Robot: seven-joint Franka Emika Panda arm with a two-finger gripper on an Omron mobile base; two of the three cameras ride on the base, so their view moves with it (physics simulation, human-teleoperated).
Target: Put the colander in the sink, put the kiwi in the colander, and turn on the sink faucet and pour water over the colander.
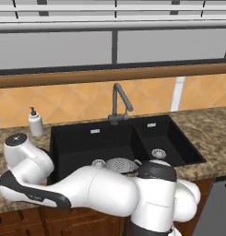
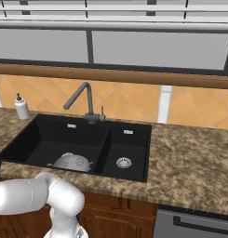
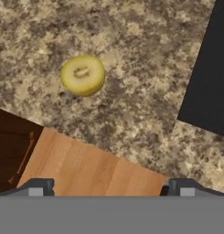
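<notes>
The colander sat in the sink's large basin, partly hidden by the arm in the left base view. The kiwi lay on the counter. The end effector stood wide, empty, its tips mostly cut off.

Kitchen: black sink, granite counter, tiled backsplash

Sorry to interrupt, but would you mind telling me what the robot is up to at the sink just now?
The colander already sits in the large basin of the black sink, and the faucet shows no water running. The kiwi lies on the speckled counter near the sink's edge, untouched. The pincer hangs above that counter with its fingertips spread wide and nothing between them, the kiwi ahead of it. So the colander step looks done, and picking up the kiwi seems to be next.
</notes>
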